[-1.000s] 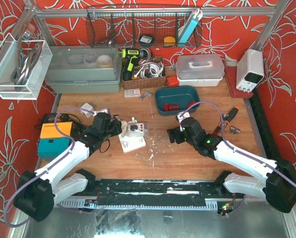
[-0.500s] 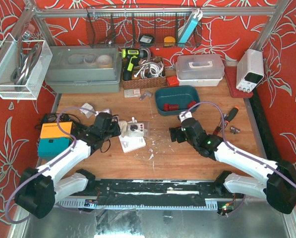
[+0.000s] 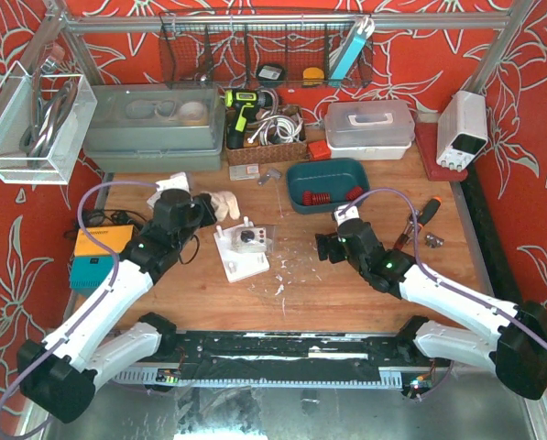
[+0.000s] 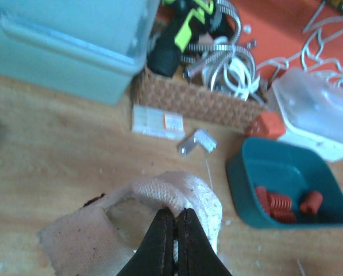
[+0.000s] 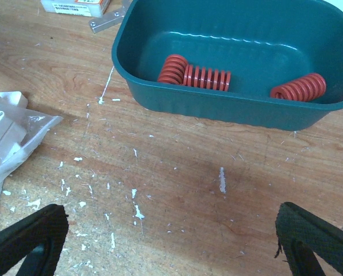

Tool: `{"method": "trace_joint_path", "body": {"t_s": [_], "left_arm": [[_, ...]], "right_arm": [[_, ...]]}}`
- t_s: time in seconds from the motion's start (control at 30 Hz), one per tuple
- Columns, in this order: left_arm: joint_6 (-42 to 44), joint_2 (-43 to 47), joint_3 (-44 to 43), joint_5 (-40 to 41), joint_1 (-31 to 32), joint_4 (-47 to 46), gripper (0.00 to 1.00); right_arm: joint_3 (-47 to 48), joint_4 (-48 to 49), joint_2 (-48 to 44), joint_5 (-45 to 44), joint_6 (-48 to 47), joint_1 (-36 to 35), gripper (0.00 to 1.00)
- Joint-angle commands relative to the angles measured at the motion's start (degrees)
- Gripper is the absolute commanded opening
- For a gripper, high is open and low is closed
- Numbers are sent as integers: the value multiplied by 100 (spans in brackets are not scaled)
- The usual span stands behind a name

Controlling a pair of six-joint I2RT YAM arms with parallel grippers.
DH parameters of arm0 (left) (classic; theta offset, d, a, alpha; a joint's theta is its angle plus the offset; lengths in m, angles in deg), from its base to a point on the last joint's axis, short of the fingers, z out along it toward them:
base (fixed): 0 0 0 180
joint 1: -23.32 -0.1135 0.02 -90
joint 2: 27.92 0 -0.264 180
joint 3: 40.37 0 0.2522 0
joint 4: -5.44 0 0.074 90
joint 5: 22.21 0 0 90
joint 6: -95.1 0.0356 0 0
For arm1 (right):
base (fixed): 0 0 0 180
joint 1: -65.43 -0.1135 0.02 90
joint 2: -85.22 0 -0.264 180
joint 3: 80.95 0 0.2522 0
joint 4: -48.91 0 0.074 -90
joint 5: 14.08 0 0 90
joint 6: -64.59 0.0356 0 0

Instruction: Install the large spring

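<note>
I am seeing the left gripper [image 4: 174, 229] clamping a white cloth [image 4: 185, 190]; the right gripper [image 5: 171, 244] is hanging spread wide near the teal bin [image 5: 217, 110] holding red springs [image 5: 205, 77].

Bench [image 3: 300, 293], centre: fixture [image 3: 243, 252]. Right of it and further back: tub [image 5: 217, 112], three springs [image 5: 207, 78] inside. Rear edge, left to right: lidded bin [image 3: 154, 128], basket [image 4: 194, 100], lidded case [image 3: 369, 128], power supply [image 3: 463, 128]. Left edge: instrument box [image 3: 99, 257]. Behind-left of fixture: cloth [image 4: 182, 192], between the jaws of the left gripper [image 4: 175, 215]
</note>
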Motion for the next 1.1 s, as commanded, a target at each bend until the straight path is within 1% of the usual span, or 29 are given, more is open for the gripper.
{"method": "trace_joint_path", "body": {"t_s": [0.0, 0.03, 0.07, 0.13, 0.2, 0.27, 0.37, 0.43, 0.53, 0.57, 0.6, 0.67, 0.73, 0.83, 0.9, 1.0, 1.03, 1.07], "left_arm": [[148, -261, -580, 1001, 19, -456, 0], [176, -338, -632, 1178, 19, -606, 0], [218, -423, -606, 1338, 19, -1015, 0], [292, -670, -505, 1556, -24, -1532, 0], [319, -935, -474, 1707, -117, -1833, 0], [328, -1232, -483, 1718, -263, -2042, 0], [353, -1695, -372, 1384, -514, -2579, 0], [477, -2019, -425, 1408, -570, -2698, 0], [463, -2466, -691, 1444, -741, -2391, 4], [429, -2566, -748, 1432, -787, -2315, 11], [397, -2639, -774, 1401, -823, -2270, 21], [335, -2700, -820, 1349, -854, -2155, 47], [348, -2651, -826, 1136, -844, -2099, 65], [252, -2384, -741, 778, -842, -1910, 76], [239, -2126, -538, 499, -838, -1883, 80], [187, -1659, -37, 20, -821, -2083, 86], [179, -1500, 124, -266, -812, -2157, 90], [178, -1365, 292, -446, -797, -2217, 99]], "right_arm": [[-122, 53, -63, -235, 34, -52, 99], [-118, 57, -56, -251, 35, -52, 99], [-110, 51, -47, -254, 34, -49, 99], [-107, 72, -23, -217, 43, -52, 99], [-124, 113, -8, -168, 51, -50, 99], [-117, 117, 11, -157, 51, -50, 99], [-103, 122, 26, -179, 70, -60, 99], [-92, 151, 46, -182, 115, -54, 99], [-43, 119, 101, -230, 240, -60, 99], [-17, 107, 130, -224, 245, -55, 99], [8, 106, 169, -212, 248, -62, 99], [23, 122, 217, -152, 235, -66, 99], [38, 143, 271, -62, 187, -76, 99], [38, 211, 337, 207, 70, -77, 99], [80, 159, 446, 240, 25, -78, 99], [287, -27, 632, 305, -82, -79, 99], [253, 70, 652, 361, -119, -82, 99], [186, 224, 665, 442, -192, -84, 99]]}}
